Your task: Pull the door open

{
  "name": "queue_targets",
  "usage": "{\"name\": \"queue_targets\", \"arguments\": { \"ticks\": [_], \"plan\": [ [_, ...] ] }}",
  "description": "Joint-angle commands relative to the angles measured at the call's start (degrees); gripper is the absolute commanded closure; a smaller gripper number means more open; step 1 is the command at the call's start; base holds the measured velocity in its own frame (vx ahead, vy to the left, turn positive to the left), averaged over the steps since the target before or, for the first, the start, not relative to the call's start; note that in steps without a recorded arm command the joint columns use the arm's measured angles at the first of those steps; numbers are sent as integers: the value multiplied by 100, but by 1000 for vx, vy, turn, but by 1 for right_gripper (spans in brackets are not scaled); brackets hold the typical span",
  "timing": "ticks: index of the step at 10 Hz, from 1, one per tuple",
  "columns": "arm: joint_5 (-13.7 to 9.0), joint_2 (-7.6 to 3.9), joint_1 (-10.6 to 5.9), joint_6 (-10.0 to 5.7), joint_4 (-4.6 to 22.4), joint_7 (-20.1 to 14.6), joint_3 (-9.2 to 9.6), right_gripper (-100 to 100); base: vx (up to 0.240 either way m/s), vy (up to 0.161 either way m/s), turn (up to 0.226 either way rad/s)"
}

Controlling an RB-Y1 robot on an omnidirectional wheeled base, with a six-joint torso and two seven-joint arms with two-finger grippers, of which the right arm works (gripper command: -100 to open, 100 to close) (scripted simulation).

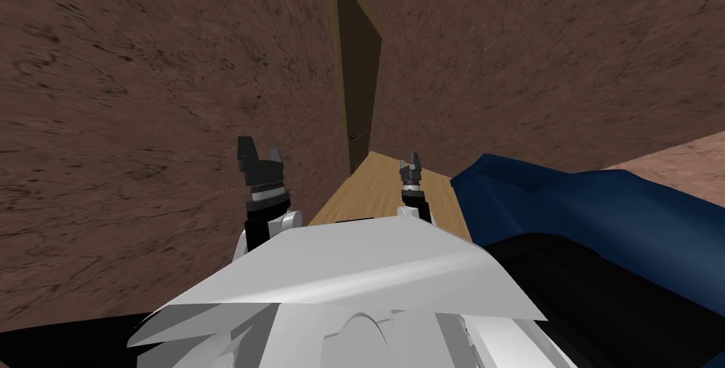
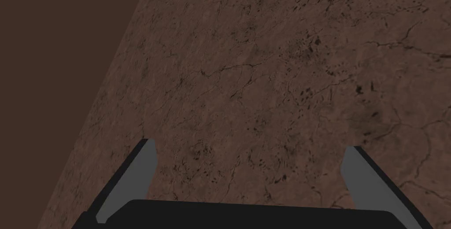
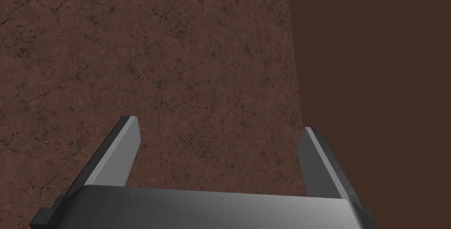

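Here, closest in, the left gripper [image 1: 260, 148] and the right gripper [image 1: 410, 162] are raised side by side. Each has its two fingers spread wide with nothing between them, and both face mottled brown wall [image 1: 141, 102]. Just to the right of the right gripper lies a dark blue cushioned piece of furniture [image 1: 580, 194]. A strip of light wooden floor [image 1: 382, 187] runs ahead between the walls. At its far end, well apart from both grippers, stands the dark brown door [image 1: 357, 81], with a small handle [image 1: 359, 134] low on it.
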Motion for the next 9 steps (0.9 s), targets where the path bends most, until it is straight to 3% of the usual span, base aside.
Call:
{"name": "queue_targets", "arguments": {
  "ticks": [1,9],
  "plan": [
    [-1,-62,-73,-50,169,-37,25,-100,50,-15,116],
    [-9,-349,-451,-305,1042,-226,152,-100,104,-49,109]
  ]
}}
